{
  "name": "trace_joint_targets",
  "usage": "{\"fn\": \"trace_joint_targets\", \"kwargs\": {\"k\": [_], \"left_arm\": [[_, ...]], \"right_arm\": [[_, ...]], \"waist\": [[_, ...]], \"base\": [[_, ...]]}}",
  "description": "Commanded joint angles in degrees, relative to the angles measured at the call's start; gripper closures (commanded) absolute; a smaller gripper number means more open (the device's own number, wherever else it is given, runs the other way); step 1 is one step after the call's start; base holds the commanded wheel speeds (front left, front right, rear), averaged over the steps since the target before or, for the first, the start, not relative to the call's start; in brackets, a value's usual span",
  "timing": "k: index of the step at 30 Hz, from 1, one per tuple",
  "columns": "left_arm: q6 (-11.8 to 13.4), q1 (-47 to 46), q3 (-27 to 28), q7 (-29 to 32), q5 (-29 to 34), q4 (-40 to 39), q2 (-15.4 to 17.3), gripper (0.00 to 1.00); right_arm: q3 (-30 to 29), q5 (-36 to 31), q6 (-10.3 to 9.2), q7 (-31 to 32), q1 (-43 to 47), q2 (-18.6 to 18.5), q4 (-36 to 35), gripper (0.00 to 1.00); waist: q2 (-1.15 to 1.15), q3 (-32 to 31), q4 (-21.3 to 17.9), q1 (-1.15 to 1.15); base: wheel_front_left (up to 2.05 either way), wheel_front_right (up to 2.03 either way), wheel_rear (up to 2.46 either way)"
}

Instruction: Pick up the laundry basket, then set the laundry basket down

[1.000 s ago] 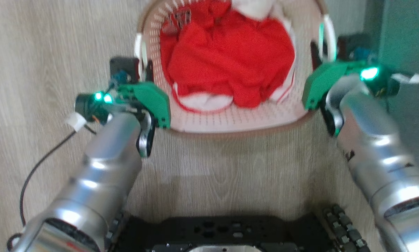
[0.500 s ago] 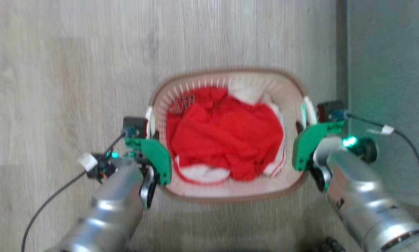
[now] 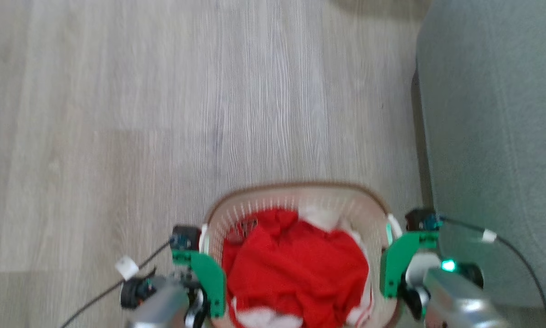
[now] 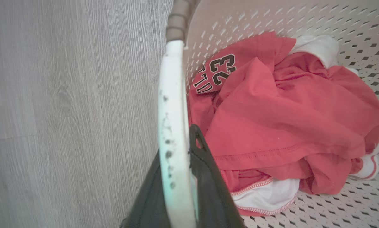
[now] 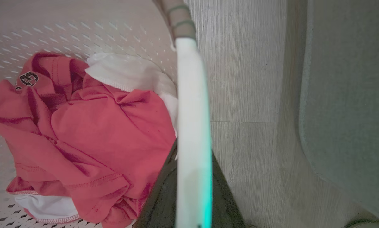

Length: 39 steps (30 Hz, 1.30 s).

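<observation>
The laundry basket (image 3: 296,186), cream-white and perforated with a brown rim, sits at the bottom middle of the head view, holding red and white clothes (image 3: 296,269). My left gripper (image 3: 199,248) is shut on the left white handle (image 4: 173,126), which runs between its dark fingers (image 4: 208,186). My right gripper (image 3: 395,239) is shut on the right white handle (image 5: 192,126), with a dark finger (image 5: 159,199) on each side. The basket wall (image 4: 271,19) and the clothes (image 5: 107,126) also appear in the wrist views. Whether the basket touches the floor I cannot tell.
A grey upholstered piece of furniture (image 3: 496,136) stands close to the basket's right side, also at the right of the right wrist view (image 5: 351,95). Pale wood floor (image 3: 163,114) stretches ahead and to the left. Thin black cables (image 3: 519,255) trail from both wrists.
The whole head picture has shifted, so the camera has moved: basket and arms now lie lower and smaller in it. Both grippers keep their hold on the handles.
</observation>
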Motion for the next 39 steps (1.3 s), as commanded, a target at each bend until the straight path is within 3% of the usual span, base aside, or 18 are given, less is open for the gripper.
{"fn": "trace_joint_targets", "kwargs": {"k": [1,14,39], "left_arm": [[0.07,0.87,0.11,0.18,-0.2,0.59,1.98,1.0],[-0.94,4.35,-2.97,1.05,-2.14,2.36,1.98,1.0],[-1.46,3.8,-6.24,1.15,-4.34,3.55,1.98,1.0]], "right_arm": [[1.42,0.65,-0.1,-0.03,1.34,-0.4,-0.27,1.0],[7.02,6.73,-0.1,0.79,5.48,-0.4,-0.03,1.0],[14.09,13.7,-0.1,-0.25,4.72,-0.4,1.15,1.0]], "waist": [[-0.01,-4.8,0.58,0.01],[-0.01,-13.19,1.65,0.01],[-0.01,-14.57,1.47,0.01]], "base": [[0.0,0.0,0.0],[0.0,0.0,0.0],[0.0,0.0,0.0]]}}
